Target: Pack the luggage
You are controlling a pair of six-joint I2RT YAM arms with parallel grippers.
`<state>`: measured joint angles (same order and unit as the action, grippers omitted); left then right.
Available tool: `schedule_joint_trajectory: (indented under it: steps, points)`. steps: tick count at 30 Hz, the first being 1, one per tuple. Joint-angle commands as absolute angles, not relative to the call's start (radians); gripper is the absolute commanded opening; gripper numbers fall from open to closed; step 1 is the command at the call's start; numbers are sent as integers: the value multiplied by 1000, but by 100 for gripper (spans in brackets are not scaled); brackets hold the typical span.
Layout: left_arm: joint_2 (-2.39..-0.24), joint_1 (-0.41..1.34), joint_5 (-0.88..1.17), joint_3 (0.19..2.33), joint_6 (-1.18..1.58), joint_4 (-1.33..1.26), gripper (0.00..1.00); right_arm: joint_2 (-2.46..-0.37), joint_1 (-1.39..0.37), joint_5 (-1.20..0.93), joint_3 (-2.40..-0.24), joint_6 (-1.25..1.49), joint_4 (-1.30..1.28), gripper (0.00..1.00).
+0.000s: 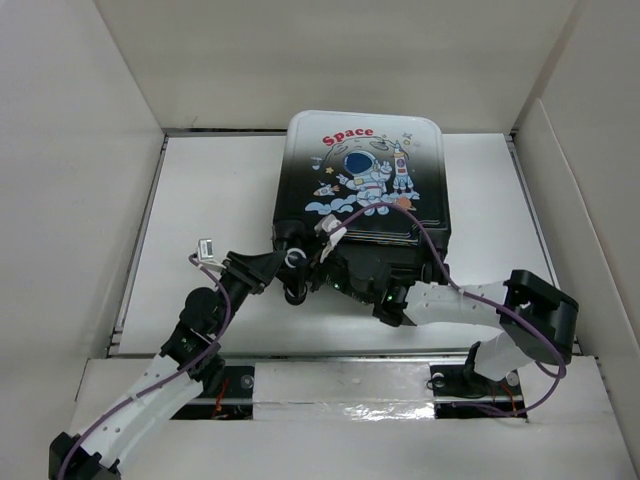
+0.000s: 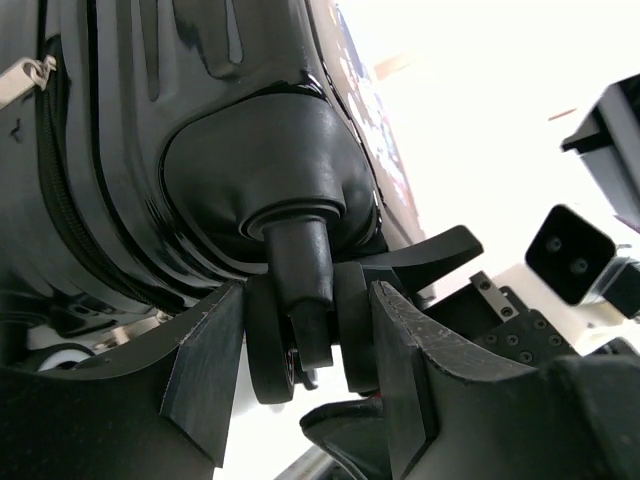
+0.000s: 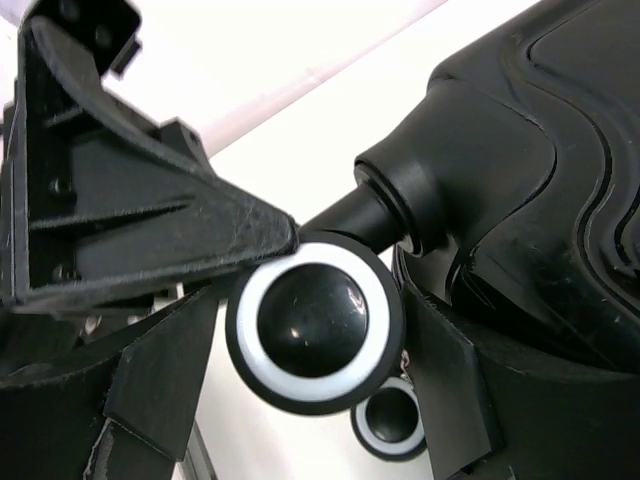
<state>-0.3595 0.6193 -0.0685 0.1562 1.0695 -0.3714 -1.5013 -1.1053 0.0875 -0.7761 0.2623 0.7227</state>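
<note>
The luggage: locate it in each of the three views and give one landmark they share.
Top external: the luggage lies centre, astronaut print up.
Left wrist: the luggage fills the upper left, a wheel between the left claw's fingers.
Right wrist: the luggage fills the right side.
Shared landmark: the wheels at its near end.

We look down from above and behind the arm bases onto the table [image 1: 200, 200]. Our left wrist camera sits behind the left pincer [image 2: 310, 300], looking out between its fingers [image 2: 205, 370], hard against a wheel [image 2: 300, 340] of the luggage [image 2: 200, 120]. The right wrist camera does likewise behind the right pincer [image 3: 315, 340]. All views share that wheeled end.
</note>
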Motion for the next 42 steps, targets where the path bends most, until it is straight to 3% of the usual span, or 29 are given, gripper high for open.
schedule_joint_trajectory:
  steps: [1, 5, 8, 11, 15, 16, 19, 22, 24, 25, 27, 28, 30, 31, 34, 36, 39, 41, 42]
  points:
    - [-365, 641, 173, 98, 1143, -417, 31, -1542, -1121, 104, -841, 288, 850, 80]
    - [-351, 641, 198, 89, 1176, -422, 35, -1571, -1143, 251, -870, 328, 853, 83]
    - [-333, 641, 210, 87, 1187, -419, 39, -1583, -1152, 333, -864, 337, 896, 80]
    - [-318, 641, 215, 86, 1190, -407, 40, -1612, -1161, 419, -857, 356, 946, 65]
    - [-279, 641, 189, 101, 1175, -330, 50, -1632, -1161, 451, -865, 350, 953, 34]
    - [-272, 641, 157, 112, 1146, -306, 60, -1628, -1161, 453, -859, 348, 951, 30]
    - [-261, 641, 48, 184, 1082, -174, 79, -1589, -1150, 443, -825, 347, 951, 20]
    - [-270, 641, -59, 244, 1020, -71, 82, -1539, -1092, 408, -790, 350, 924, 16]
    - [-265, 641, -80, 245, 997, -45, 76, -1477, -1059, 375, -752, 344, 887, 15]
    - [-262, 641, -89, 239, 997, -43, 67, -1456, -1025, 362, -743, 342, 864, 15]
    - [-253, 641, -94, 212, 1005, -51, 58, -1396, -994, 322, -712, 331, 827, 15]
    - [-253, 641, -94, 201, 1006, -55, 46, -1378, -968, 308, -703, 328, 816, 15]
    - [-261, 641, -94, 177, 996, -75, 37, -1327, -947, 275, -681, 315, 775, 15]
    - [-268, 641, -94, 172, 976, -90, 24, -1312, -937, 259, -677, 310, 756, 15]
    - [-336, 641, -4, 134, 889, -251, 9, -1261, -907, 216, -660, 291, 692, 15]
    - [-462, 675, 66, 139, 848, -371, 6, -1244, -897, 196, -647, 293, 677, 15]
    - [-625, 851, -105, 179, 798, -412, 5, -1246, -888, 164, -644, 298, 676, 15]
    - [-708, 1014, -321, 201, 773, -466, 20, -1253, -888, 135, -655, 293, 670, 15]
    - [-735, 1069, -322, 216, 772, -465, 20, -1255, -888, 129, -660, 291, 664, 15]
